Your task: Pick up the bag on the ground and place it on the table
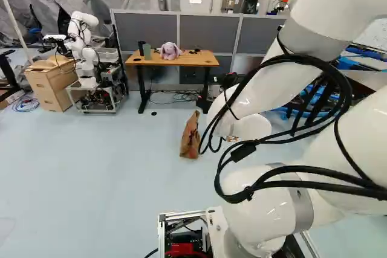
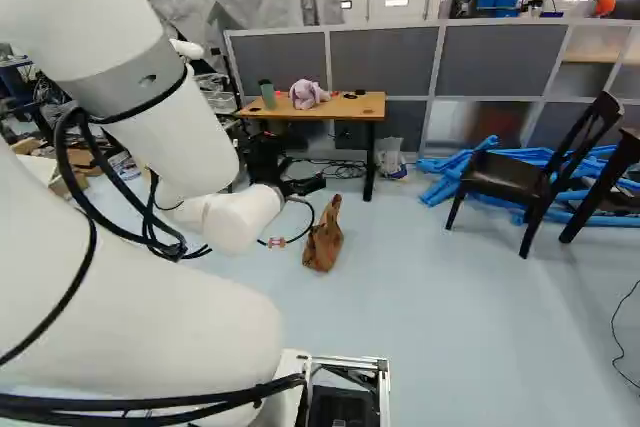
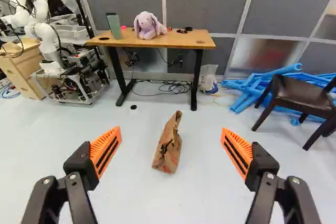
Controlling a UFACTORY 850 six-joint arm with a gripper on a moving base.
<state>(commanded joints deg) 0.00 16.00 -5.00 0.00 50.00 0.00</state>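
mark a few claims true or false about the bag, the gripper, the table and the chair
1. The gripper is shut on the bag. False: its fingers stand wide open, touching nothing.
2. The bag is on the floor. True.
3. The plush rabbit sits on the table. True.
4. In the right base view, the dark chair is left of the table. False: it is to the right.
5. The green container stands on the table. True.
6. The bag is on the chair. False: it rests on the floor.
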